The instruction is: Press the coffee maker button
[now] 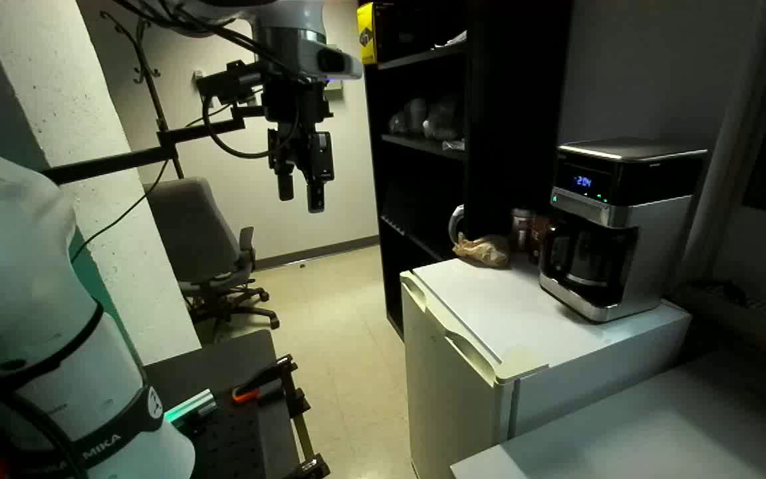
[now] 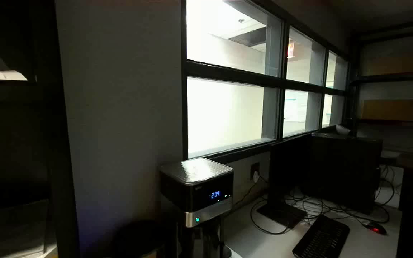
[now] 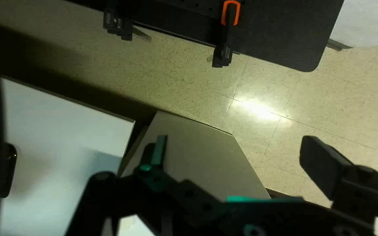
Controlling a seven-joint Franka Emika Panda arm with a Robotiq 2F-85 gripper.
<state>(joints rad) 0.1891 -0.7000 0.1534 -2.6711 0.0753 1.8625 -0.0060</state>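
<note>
The coffee maker [image 1: 657, 249] is a boxy silver-and-black machine standing on the white fridge [image 1: 453, 392]. It also shows in an exterior view [image 2: 196, 171]. Its control panel [image 1: 582, 181] shows blue digits and small green lights. A round green-lit button [image 2: 197, 219] sits on the silver strip below the display. The dark carafe [image 1: 592, 256] is under the panel. My gripper [image 1: 301, 198] hangs in the air, pointing down, well apart from the coffee maker. In the wrist view its fingers [image 3: 235, 152] are wide apart with nothing between them. The coffee maker does not show in the wrist view.
A crumpled brown bag [image 1: 483, 251] and cans [image 1: 522, 226] stand beside the coffee maker. A black shelf [image 1: 516, 100] rises behind the fridge. A white desk [image 1: 662, 426] adjoins the fridge. A monitor [image 2: 289, 175] and keyboard [image 2: 321, 236] are on a white desk.
</note>
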